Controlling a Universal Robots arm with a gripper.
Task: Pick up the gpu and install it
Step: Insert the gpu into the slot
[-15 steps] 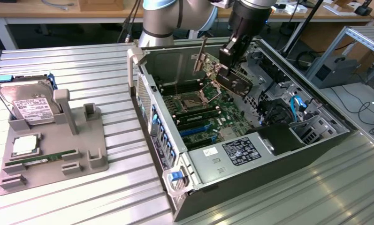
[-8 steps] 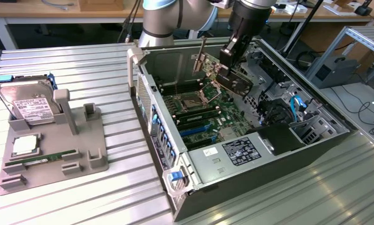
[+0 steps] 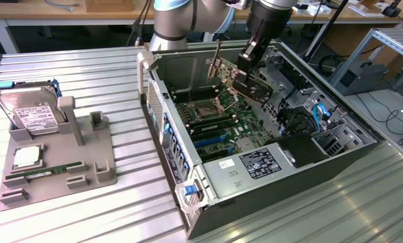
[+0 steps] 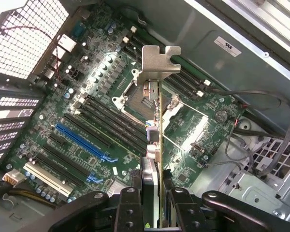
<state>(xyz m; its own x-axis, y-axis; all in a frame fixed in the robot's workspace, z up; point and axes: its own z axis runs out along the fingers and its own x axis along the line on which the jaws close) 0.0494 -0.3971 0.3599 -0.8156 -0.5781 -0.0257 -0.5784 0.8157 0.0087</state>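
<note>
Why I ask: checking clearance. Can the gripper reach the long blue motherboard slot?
Probably yes: the gripper, shut on the gpu, hangs inside the open case, and nothing stands over the blue slot.

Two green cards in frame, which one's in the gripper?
The gpu, with black cooler and silver bracket, clamped in the gripper over the motherboard. The narrow memory stick lies on the grey fixture.

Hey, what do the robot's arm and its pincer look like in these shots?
The arm has thick silver-grey cylindrical segments with pale blue joint caps, and it turns black and cylindrical toward the wrist. The pincer is matte black, and its two fingers sit on jointed linkage bars with round pivot bolts.
</note>
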